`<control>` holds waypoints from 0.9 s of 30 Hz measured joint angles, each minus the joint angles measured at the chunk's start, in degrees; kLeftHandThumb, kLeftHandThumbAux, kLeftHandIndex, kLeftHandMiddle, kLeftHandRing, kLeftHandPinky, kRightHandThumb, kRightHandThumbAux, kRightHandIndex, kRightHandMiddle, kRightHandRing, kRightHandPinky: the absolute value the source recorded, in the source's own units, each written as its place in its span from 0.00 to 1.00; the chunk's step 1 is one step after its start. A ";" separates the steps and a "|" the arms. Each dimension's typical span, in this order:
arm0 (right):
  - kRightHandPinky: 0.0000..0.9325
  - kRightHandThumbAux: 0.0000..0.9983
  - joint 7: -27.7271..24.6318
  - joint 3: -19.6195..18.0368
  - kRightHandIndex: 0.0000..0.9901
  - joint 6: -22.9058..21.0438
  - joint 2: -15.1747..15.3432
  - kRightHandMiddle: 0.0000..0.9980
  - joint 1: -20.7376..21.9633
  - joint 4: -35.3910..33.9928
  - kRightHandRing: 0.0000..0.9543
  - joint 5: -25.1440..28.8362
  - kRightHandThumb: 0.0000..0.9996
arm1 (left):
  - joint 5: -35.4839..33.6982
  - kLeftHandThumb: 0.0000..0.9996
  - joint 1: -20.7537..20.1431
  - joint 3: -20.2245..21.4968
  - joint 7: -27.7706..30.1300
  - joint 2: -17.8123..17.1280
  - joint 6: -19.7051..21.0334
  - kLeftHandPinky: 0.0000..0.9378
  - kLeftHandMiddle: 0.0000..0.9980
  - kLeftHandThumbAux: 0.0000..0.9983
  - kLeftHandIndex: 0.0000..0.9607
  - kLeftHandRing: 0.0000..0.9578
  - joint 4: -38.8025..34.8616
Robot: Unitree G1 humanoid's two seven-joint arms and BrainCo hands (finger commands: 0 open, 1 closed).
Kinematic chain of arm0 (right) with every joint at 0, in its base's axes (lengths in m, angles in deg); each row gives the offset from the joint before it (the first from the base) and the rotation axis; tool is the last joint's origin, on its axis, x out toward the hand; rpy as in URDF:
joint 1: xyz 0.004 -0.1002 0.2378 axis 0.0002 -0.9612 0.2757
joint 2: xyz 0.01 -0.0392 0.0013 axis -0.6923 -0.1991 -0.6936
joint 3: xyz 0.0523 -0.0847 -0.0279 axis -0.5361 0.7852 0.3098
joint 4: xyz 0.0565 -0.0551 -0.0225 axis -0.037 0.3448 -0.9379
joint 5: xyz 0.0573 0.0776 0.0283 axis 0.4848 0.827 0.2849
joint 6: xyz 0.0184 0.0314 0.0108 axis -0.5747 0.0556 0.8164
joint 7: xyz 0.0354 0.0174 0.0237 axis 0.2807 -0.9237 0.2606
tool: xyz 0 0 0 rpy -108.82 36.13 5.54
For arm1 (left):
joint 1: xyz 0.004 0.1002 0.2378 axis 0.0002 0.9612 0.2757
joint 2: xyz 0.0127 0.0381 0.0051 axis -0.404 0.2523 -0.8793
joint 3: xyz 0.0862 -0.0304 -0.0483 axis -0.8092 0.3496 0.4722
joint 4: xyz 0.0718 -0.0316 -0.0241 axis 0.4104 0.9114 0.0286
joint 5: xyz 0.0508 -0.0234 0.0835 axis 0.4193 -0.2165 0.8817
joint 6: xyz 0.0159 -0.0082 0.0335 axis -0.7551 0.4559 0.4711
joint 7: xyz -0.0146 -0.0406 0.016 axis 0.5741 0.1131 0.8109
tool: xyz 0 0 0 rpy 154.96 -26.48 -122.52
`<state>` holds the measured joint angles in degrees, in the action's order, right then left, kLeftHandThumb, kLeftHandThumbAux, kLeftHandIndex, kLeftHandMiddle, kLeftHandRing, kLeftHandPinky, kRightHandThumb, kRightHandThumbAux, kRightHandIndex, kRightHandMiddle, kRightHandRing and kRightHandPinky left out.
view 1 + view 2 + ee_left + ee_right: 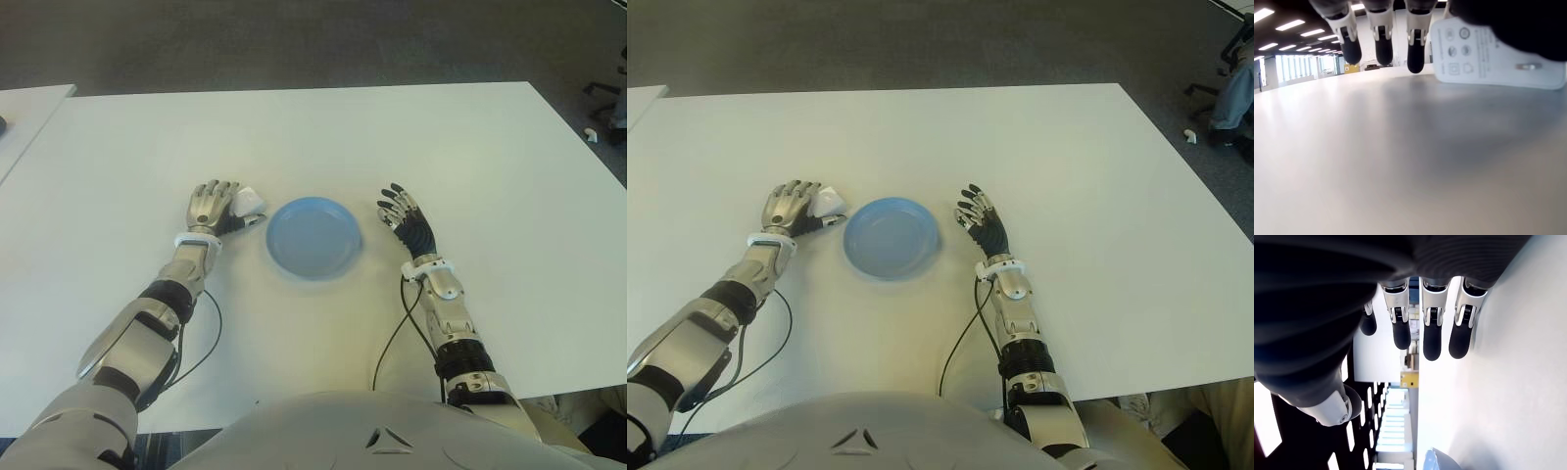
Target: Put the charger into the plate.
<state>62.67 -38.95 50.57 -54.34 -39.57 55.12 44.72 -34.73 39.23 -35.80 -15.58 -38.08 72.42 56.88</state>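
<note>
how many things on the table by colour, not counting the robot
white: 1, the charger by the left robot hand
blue: 1, the plate, nothing in it
total: 2

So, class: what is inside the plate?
Nothing shows inside the plate; its whole blue inside is bare and uncovered. The charger is beside it at the left hand, partly under the fingers. The right hand holds nothing.
</note>
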 measured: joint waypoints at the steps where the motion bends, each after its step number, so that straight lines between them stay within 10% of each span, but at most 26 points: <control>1: 0.24 0.67 0.04 0.00 0.02 0.00 0.00 0.16 0.00 0.00 0.20 -0.01 0.03 | 0.04 0.18 -0.14 -0.23 -0.19 0.00 0.03 0.12 0.13 0.17 0.09 0.10 0.17; 27: 0.25 0.67 0.32 -0.01 0.03 0.00 0.02 0.17 0.01 0.04 0.21 0.00 0.02 | 0.75 0.22 -1.71 -3.59 -0.67 -0.54 1.42 0.16 0.12 0.19 0.08 0.11 0.59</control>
<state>62.99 -38.96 50.57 -54.33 -39.56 55.16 44.73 -33.98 37.52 -39.39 -16.25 -38.62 73.83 57.47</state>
